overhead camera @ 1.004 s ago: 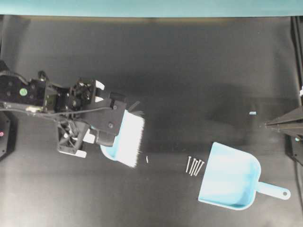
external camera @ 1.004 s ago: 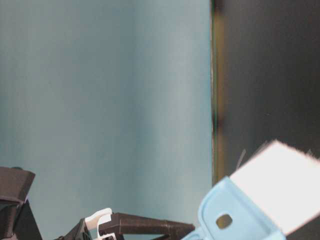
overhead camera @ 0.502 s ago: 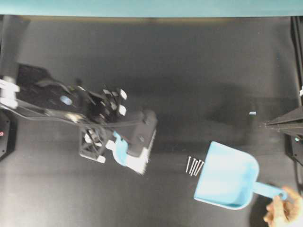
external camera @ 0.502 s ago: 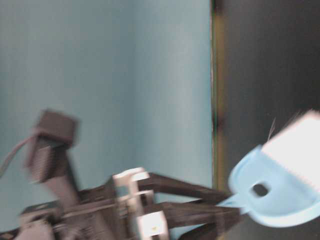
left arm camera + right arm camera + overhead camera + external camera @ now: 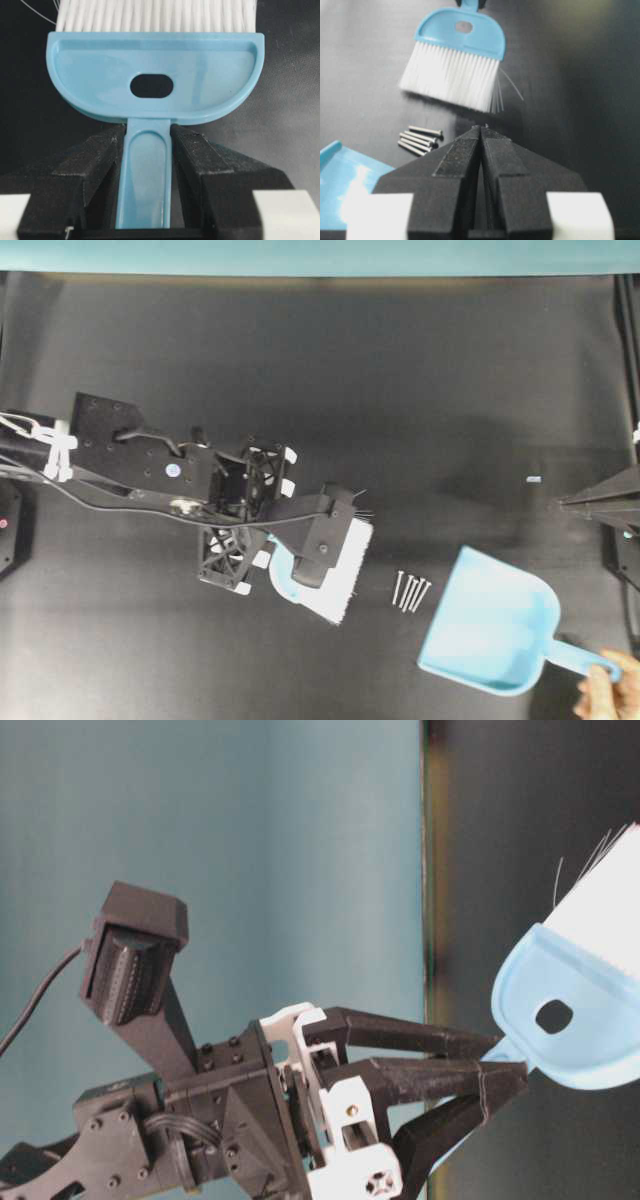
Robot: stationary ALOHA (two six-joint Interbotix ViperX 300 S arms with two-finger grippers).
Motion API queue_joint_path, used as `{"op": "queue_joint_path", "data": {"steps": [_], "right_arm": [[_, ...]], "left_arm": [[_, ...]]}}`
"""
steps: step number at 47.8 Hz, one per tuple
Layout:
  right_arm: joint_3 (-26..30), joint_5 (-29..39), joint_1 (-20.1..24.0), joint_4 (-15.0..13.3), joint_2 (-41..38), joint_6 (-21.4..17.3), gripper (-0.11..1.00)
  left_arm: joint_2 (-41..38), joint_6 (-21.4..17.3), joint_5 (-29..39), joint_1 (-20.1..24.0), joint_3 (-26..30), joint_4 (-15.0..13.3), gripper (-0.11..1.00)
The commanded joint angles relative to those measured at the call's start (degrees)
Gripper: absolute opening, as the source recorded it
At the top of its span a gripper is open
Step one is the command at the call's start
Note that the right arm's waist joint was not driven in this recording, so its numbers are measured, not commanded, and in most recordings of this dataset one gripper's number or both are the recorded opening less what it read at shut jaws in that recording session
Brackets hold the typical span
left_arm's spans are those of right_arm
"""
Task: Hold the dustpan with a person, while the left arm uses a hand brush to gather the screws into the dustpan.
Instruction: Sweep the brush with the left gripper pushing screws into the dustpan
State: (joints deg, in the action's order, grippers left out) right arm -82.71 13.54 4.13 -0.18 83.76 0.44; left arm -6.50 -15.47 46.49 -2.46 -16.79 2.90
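Note:
My left gripper (image 5: 318, 543) is shut on the slim handle of the light blue hand brush (image 5: 155, 75), one finger on each side. The white bristles (image 5: 347, 578) point toward several silver screws (image 5: 411, 592), a short gap away. The screws lie side by side just left of the mouth of the light blue dustpan (image 5: 490, 625). A person's fingers (image 5: 603, 695) hold the end of the dustpan's handle at the lower right. My right gripper (image 5: 481, 128) is shut and empty, and it faces the brush (image 5: 462, 37) and the screws (image 5: 419, 139).
The black mat covers the whole work surface, with a teal wall behind it. A tiny light blue scrap (image 5: 533, 479) lies near the tip of the right gripper (image 5: 572, 502) at the right edge. In the table-level view, the left arm's wrist (image 5: 230, 1120) fills the lower part.
The left arm has swung right with the brush, closing on the screws. A lone screw seen earlier near the bristles no longer shows. The person's hand has come in and taken the dustpan's handle.

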Motion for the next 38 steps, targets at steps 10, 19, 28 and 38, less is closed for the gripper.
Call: {"op": "queue_joint_path", "data": {"steps": [10, 19, 28, 38], "right_arm": [[0.3, -0.6, 0.0, 0.1, -0.2, -0.2, -0.01], [0.2, -0.6, 0.0, 0.2, -0.3, -0.2, -0.01], [0.2, -0.6, 0.0, 0.1, -0.2, -0.2, -0.01], [0.2, -0.6, 0.0, 0.2, -0.2, -0.2, -0.01]], "left_arm": [[-4.8, 0.3, -1.7, -0.6, 5.1, 0.2, 0.31], [-10.4, 0.2, -4.4, -1.2, 7.5, 0.2, 0.31], [-14.1, 0.1, -6.4, -1.4, 10.7, 0.2, 0.31], [-17.1, 0.0, -6.9, -1.6, 15.8, 0.2, 0.31]]}}
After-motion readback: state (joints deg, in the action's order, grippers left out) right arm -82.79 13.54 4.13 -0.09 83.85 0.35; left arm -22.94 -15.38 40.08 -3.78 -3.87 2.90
